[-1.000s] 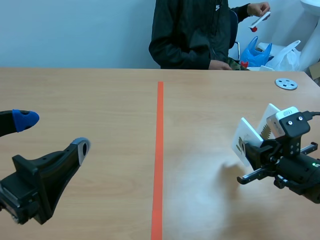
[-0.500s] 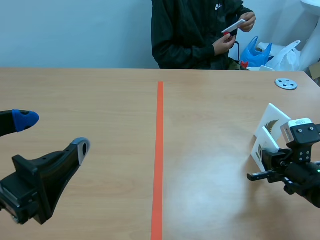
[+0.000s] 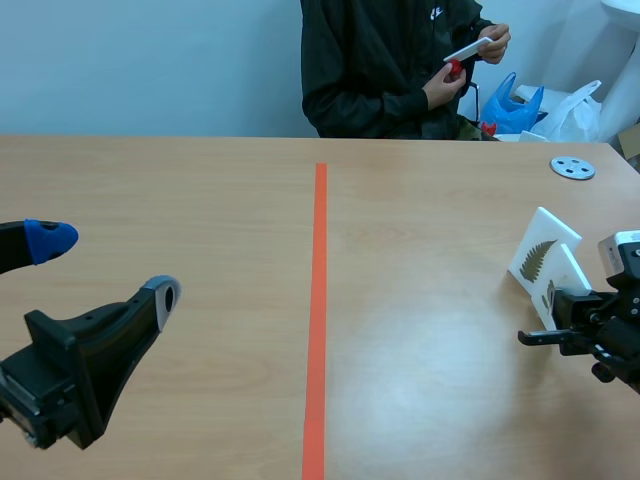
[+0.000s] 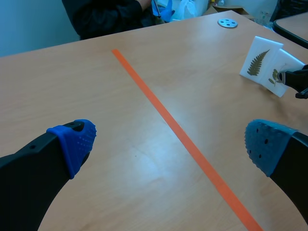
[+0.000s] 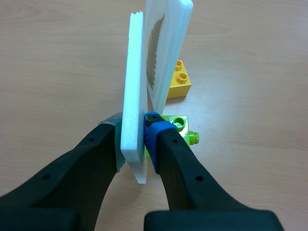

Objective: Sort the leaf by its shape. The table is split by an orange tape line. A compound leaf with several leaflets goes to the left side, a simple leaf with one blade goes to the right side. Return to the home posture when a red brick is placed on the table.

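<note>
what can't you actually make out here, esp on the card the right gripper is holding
The leaf on the held card: the right wrist view shows it edge-on in the right gripper, and in the scene view the print is too small to tell its shape.
The green brick: right wrist view, partly hidden behind the gripper's finger.
The person's card: scene view, tilted away and too small.

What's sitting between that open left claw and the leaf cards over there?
Only bare table crossed by the orange tape line, seen in the left wrist view.
</note>
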You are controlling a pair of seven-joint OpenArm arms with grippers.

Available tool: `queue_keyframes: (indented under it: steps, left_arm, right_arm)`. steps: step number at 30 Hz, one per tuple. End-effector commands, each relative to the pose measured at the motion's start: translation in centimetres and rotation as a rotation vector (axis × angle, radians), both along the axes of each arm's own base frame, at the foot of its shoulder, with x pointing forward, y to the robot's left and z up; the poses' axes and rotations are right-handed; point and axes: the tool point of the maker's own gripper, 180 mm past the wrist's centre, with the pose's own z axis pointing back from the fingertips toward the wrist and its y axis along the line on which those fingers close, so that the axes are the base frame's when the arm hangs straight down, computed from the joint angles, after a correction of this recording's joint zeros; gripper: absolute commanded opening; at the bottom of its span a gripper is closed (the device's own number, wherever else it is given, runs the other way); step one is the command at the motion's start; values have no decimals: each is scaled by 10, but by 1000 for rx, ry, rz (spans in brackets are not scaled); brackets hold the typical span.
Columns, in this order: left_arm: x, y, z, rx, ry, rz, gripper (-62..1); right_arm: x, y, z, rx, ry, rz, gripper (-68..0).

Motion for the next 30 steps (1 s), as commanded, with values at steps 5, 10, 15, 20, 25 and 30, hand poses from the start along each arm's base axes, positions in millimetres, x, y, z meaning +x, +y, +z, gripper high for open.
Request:
queue_keyframes:
  steps: [5,10,15,20,25,30]
  left_arm:
    - [2,-1,8,-14,-29,3,14]
    - [2,-1,8,-14,-29,3,14]
    - [2,-1,9,-15,-31,3,14]
    - [2,-1,9,-15,-31,3,14]
    - [2,-1,9,-15,-30,3,14]
    - [2,-1,9,-15,-31,3,14]
  right_arm:
    - [7,-3,14,-11,-40,6,-622]
    - [6,-3,13,-11,-36,6,-562]
    - [4,-3,12,-11,-33,6,-518]
    - [5,-4,16,-12,-51,9,-380]
    - [7,-14,34,20,-103,-21,-266]
    - [3,-16,61,72,-172,13,-140]
